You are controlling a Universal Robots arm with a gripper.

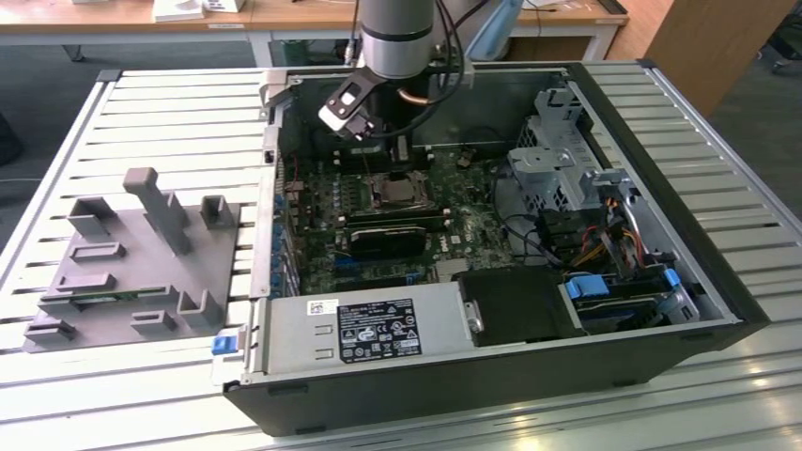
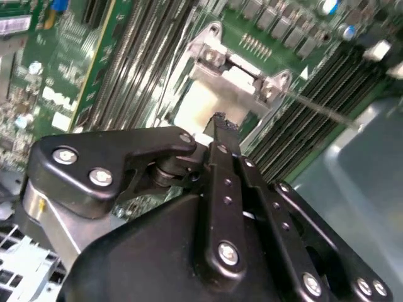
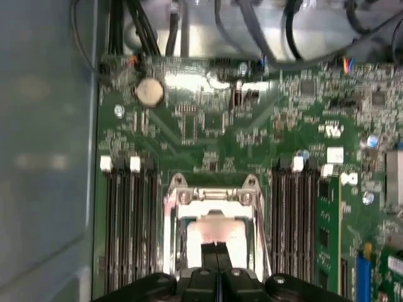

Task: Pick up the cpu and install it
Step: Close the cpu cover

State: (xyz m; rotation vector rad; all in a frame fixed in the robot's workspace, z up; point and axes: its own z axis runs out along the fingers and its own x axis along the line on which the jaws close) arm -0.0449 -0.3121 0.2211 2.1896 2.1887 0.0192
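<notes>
Inside the open computer case on the slatted worktop, the claw hangs over the motherboard's socket frame, its fingers pressed together. Just beneath their tips, the cpu lies within that frame, between memory slots.

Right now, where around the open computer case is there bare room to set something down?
Bare slats of the table lie at the exterior view's right of the computer case, and above the grey fixture on its left. Inside the case is crowded: the gripper hangs over the socket.
</notes>
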